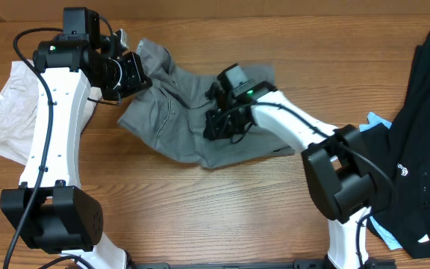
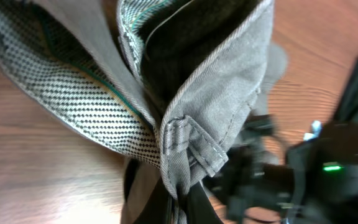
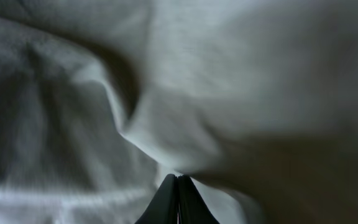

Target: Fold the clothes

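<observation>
The grey garment (image 1: pixel 172 123) lies crumpled at mid-table (image 1: pixel 200 217), between your two arms. Your left gripper (image 2: pixel 171 194) is closed on a stitched hem at its upper left corner, which is lifted. Your right gripper (image 3: pixel 178 190) is pressed into the garment's right half, jaws closed on a raised ridge of cloth.

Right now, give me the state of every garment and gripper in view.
grey garment: crumpled, unfolded, held at two spots.
left gripper: shut on the grey garment's hem.
right gripper: shut on a grey garment fold.
off-white garment: lying rumpled, not held.
black garment: spread loosely, not held.
</observation>
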Controlling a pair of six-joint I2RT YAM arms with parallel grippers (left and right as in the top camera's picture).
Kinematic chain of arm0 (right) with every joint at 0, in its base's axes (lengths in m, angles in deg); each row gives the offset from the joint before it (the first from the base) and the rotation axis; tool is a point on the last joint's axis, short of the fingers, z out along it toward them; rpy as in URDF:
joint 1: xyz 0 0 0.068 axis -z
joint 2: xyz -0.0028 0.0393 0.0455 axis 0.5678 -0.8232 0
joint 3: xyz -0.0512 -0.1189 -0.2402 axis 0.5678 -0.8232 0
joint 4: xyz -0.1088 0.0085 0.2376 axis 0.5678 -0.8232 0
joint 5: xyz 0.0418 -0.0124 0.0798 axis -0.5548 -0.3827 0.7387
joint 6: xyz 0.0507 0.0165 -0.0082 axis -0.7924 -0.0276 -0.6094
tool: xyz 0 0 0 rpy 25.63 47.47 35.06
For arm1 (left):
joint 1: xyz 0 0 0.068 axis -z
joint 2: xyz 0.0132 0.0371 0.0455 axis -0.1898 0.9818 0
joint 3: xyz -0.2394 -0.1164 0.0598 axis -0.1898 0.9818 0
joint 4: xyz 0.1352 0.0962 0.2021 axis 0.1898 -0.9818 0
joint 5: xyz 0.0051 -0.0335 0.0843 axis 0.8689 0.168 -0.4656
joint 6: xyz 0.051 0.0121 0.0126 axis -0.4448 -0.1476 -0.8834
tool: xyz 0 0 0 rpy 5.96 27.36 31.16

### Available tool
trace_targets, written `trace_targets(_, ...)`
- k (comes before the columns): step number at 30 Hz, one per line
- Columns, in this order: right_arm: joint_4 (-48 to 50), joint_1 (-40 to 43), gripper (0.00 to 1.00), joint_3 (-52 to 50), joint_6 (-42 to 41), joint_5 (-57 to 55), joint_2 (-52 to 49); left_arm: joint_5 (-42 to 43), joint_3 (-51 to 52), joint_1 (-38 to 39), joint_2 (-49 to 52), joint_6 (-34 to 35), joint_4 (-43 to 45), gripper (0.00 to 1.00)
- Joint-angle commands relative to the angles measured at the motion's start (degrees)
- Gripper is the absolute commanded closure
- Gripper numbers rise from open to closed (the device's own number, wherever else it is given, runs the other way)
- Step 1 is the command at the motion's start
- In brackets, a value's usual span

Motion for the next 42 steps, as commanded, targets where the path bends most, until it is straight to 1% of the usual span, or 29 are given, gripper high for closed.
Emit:
trace_targets(1, 2.3, -3.1, 0.96, 0.6, -4.1, 0.4, -2.4, 7.5, -2.1, -0.2, -0.7, 1.1, 1.8, 0.96)
trace_targets(3, 3.8, -4.9, 0.96, 0.5, -4.5, 0.4, -3.3, 8.7, -2.1, -0.2, -0.7, 2.6, 2.5, 0.96)
trace_targets(6, 8.0, -7.7, 0.96, 0.5, -4.5, 0.4, -4.3, 13.3, -2.1, -0.2, -0.7, 3.4, 4.2, 0.96)
trace_targets(9, 10.2, -8.4, 0.96, 0.6, -4.5, 0.4, -4.3, 13.6, -2.1, -0.2, -0.7, 3.6, 4.0, 0.96)
trace_targets(12, 9.2, -7.4, 0.96, 0.7, -4.4, -0.6, -4.2, 13.6, -2.1, -0.2, -0.7, 3.6, 3.8, 0.96)
trace_targets(16, 4.5, -4.4, 0.96, 1.3, -4.3, -4.5, -1.9, 12.3, -2.1, -0.2, -0.7, 3.5, 3.3, 0.96)
trace_targets(19, -0.2, -0.4, 0.96, 2.8, -3.4, -9.5, 2.4, 10.1, -2.1, -0.2, -0.7, 3.4, 3.1, 0.96)
trace_targets(21, -2.3, 2.4, 0.96, 3.3, -1.3, -10.2, 5.6, 9.7, -2.1, -0.2, -0.7, 3.3, 3.1, 0.96)
trace_targets(24, -5.8, 7.8, 0.96, 3.3, -1.1, -12.3, 9.9, 9.7, -2.1, -0.2, -0.7, 3.4, 3.1, 0.96)
trace_targets(28, -12.2, 14.1, 0.96, 3.1, -1.1, -15.4, 10.6, 9.7, -2.1, 0.0, -0.7, 3.4, 3.2, 0.96)
trace_targets(30, -15.2, 17.2, 0.96, 1.7, -1.2, -18.9, 10.3, 8.6, -2.1, 0.5, -0.7, 3.6, 3.4, 0.96)
trace_targets(33, -15.8, 19.5, 0.96, -1.0, -0.5, -20.9, 10.1, 8.3, -2.1, 1.4, -0.7, 3.8, 4.5, 0.96)
trace_targets(37, -14.0, 19.9, 0.96, -7.0, 1.5, -20.6, 10.1, 8.0, -2.1, 4.1, -0.7, 4.1, 7.0, 0.96)
trace_targets(42, -11.2, 18.8, 0.96, -12.6, 1.6, -20.6, 10.1, 2.8, -2.1, 8.1, -0.6, 6.5, 8.2, 0.96)
